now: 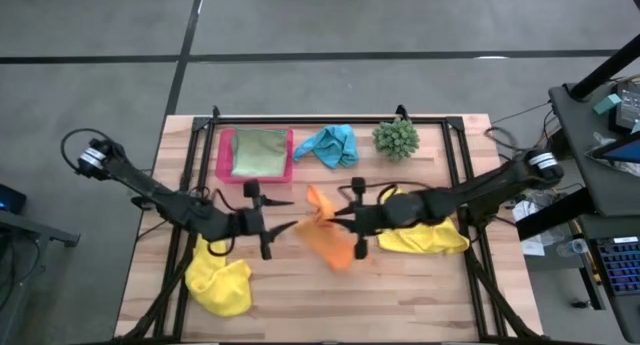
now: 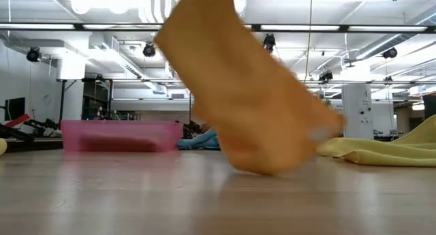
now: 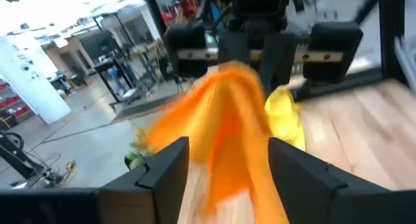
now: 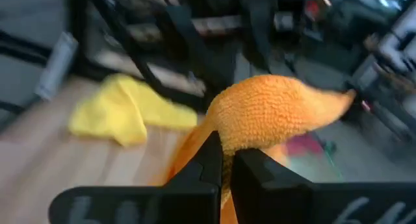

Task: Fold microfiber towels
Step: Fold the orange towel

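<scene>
Left gripper [image 1: 285, 228]: fingers spread, released, just beside the orange towel [image 1: 328, 237].
Orange towel: table centre, lifted, hanging over the wood.
Right gripper [image 1: 338, 217]: clenched on the orange towel's upper edge.
Handling advice: keep the pinch firm; lay the towel squarely on the table, avoiding bunching.

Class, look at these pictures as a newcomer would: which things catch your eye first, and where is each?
The orange towel stands out, lifted at the table's centre between both arms, with the right gripper shut on it and the left gripper open just beside it. Yellow towels lie on either side, and a pink tray holding a green towel sits at the far edge.
</scene>
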You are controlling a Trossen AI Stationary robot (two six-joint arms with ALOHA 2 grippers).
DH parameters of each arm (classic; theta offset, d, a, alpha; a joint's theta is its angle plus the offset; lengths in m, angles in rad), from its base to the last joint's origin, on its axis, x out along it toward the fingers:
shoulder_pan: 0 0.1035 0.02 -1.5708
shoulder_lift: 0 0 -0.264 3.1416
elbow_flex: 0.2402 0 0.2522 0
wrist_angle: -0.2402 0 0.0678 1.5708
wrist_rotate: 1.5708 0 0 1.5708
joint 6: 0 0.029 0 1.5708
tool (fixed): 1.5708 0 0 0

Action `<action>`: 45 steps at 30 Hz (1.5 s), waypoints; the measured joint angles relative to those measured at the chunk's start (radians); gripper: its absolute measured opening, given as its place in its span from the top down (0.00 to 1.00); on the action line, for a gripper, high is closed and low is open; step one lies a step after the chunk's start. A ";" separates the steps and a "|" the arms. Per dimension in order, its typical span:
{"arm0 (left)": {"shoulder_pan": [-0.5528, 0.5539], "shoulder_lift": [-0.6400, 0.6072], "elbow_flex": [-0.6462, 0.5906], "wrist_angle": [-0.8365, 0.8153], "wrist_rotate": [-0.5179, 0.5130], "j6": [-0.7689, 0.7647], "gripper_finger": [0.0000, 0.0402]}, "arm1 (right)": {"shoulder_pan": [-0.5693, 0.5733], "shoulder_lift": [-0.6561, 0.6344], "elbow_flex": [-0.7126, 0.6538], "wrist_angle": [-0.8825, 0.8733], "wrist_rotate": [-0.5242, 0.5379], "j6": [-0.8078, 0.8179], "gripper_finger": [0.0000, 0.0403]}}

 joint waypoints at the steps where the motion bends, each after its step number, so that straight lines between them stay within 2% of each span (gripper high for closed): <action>1: 0.001 -0.012 -0.001 0.007 0.005 -0.005 0.51 | 0.000 -0.026 0.000 0.001 -0.045 -0.012 0.98; 5: 0.006 -0.019 -0.018 0.043 0.042 -0.035 0.51 | -0.009 -0.123 0.000 -0.002 -0.244 -0.012 0.98; 8: 0.006 0.020 -0.028 0.064 0.059 -0.057 0.51 | -0.010 -0.166 0.001 -0.030 -0.247 0.031 0.98; 13: 0.005 0.122 -0.030 0.063 0.059 -0.143 0.51 | -0.010 -0.152 -0.015 -0.100 -0.246 0.080 0.98; 15: 0.005 0.163 -0.026 0.062 0.059 -0.157 0.51 | -0.010 -0.138 -0.019 -0.098 -0.213 0.096 0.98; 19: 0.006 0.214 -0.018 0.073 0.059 -0.154 0.51 | -0.010 -0.112 -0.020 -0.106 -0.079 0.111 0.98; 39: 0.030 0.254 -0.016 0.113 0.059 -0.188 0.52 | -0.013 0.000 -0.023 0.023 -0.087 0.032 0.98; 42: 0.033 0.254 -0.017 0.108 0.058 -0.213 0.55 | -0.014 0.000 -0.023 0.071 -0.003 0.066 0.98; 45: 0.025 0.235 -0.016 0.097 0.036 -0.232 0.56 | -0.014 0.000 -0.023 0.084 0.184 0.077 0.98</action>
